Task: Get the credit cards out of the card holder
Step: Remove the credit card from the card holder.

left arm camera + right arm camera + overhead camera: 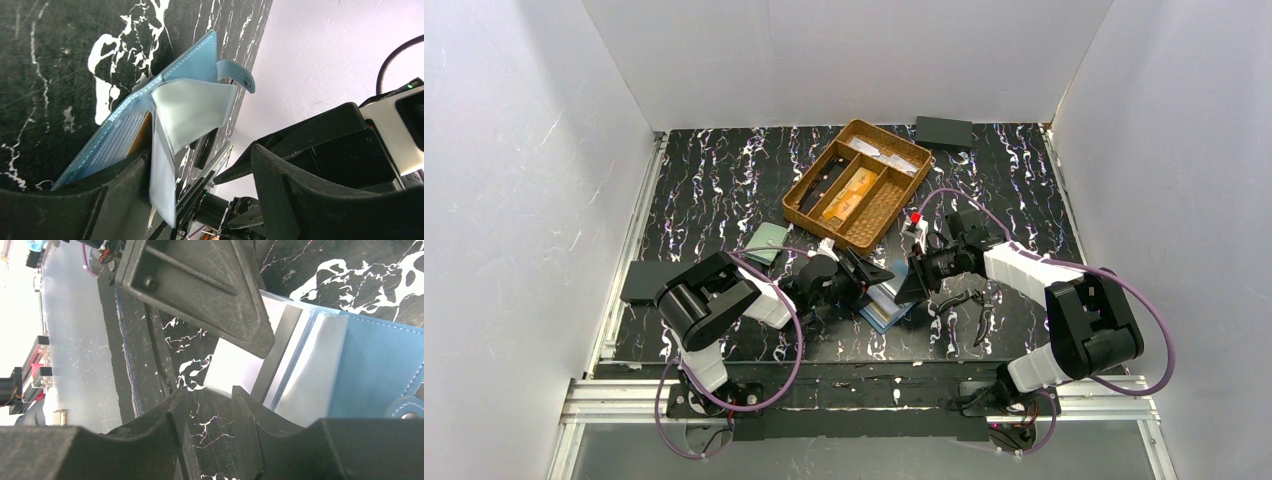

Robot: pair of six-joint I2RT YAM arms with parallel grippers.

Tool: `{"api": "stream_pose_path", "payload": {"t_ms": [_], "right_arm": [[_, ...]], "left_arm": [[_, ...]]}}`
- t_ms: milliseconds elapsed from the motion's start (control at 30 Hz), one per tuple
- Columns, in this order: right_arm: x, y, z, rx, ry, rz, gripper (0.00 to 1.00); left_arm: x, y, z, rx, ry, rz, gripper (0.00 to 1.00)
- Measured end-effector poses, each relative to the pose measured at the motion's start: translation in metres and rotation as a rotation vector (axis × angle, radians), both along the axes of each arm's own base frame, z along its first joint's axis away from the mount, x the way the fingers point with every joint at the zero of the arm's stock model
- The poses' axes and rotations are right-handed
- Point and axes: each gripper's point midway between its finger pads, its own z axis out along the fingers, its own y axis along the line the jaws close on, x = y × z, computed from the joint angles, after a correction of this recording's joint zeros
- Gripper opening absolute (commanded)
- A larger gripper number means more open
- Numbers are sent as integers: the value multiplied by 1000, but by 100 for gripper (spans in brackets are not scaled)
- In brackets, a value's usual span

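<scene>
The light blue card holder (pixel 886 306) lies spread open on the table between my two grippers, its snap tab (pixel 239 73) sticking up. Clear sleeves (pixel 192 112) fan out from its fold. An orange edge of a credit card (pixel 144 133) shows inside one sleeve pocket. My left gripper (pixel 200 160) is open, one finger (pixel 75 210) lying along the holder's near half, nothing pinched. In the right wrist view the left gripper's finger (pixel 200 285) rests over the sleeves (pixel 300 375). My right gripper (pixel 207 400) is open at the sleeves' edge, only table between its fingers.
A wicker tray (pixel 810 186) with compartments stands behind, orange-gold flat pieces (pixel 852 192) in its middle slot. A pale green wallet (pixel 770 241) lies left of the holder, a dark wallet (pixel 638 282) at the left edge, a dark flat box (pixel 943 131) at the back.
</scene>
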Motion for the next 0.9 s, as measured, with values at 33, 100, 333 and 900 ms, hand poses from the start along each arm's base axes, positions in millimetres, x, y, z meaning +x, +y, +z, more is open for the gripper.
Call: {"api": "stream_pose_path", "payload": {"t_ms": [33, 100, 333, 900], "right_arm": [[-2, 0, 0, 2, 5, 5, 48], [-4, 0, 0, 6, 12, 13, 48], [-8, -1, -2, 11, 28, 28, 49], [10, -9, 19, -3, 43, -50, 49]], "left_arm": [[-1, 1, -1, 0, 5, 3, 60], [-2, 3, -3, -1, 13, 6, 52], [-12, 12, -19, 32, 47, 2, 0], [-30, 5, 18, 115, -413, -400, 0]]}}
